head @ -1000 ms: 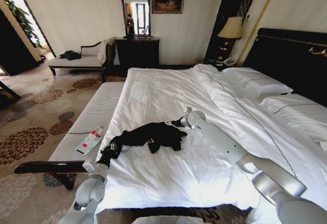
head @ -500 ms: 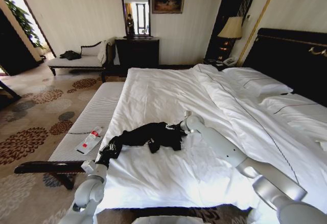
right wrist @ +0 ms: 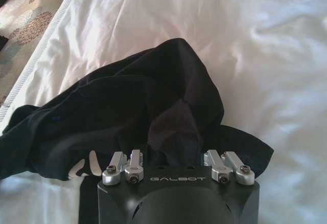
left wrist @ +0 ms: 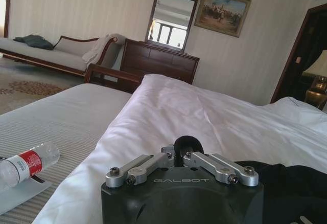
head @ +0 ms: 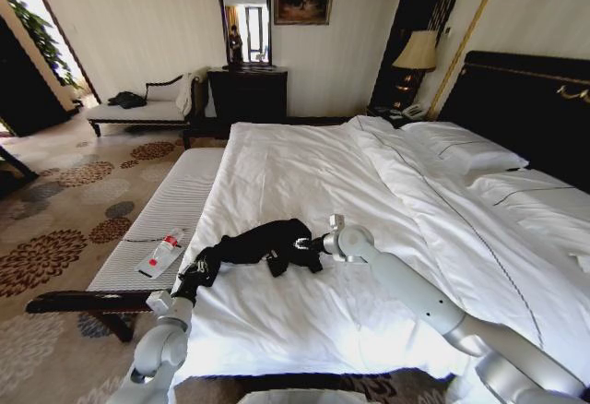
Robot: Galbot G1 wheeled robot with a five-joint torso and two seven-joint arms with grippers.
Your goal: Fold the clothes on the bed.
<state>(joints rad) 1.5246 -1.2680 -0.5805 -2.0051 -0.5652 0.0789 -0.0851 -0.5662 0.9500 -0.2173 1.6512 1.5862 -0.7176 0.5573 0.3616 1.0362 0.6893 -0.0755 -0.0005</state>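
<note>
From the head view, one crumpled black short-sleeved T-shirt (head: 263,245) lies bunched on the big white-sheeted bed (head: 304,169), toward its near-left edge; the left gripper (head: 195,273) sits at the shirt's seven o'clock end, the right gripper (head: 312,245) at its three o'clock end — the left has hold of the dark cloth, the right is still closing on it. From the left wrist, black fabric lies just beside the gripper, and one clear plastic water bottle with a red label (left wrist: 26,164) rests on the striped bench. From the right wrist, the shirt heaps against the gripper, white lettering peeking out. I'd judge spreading it flat matters first; pull evenly, corners apart.
</note>
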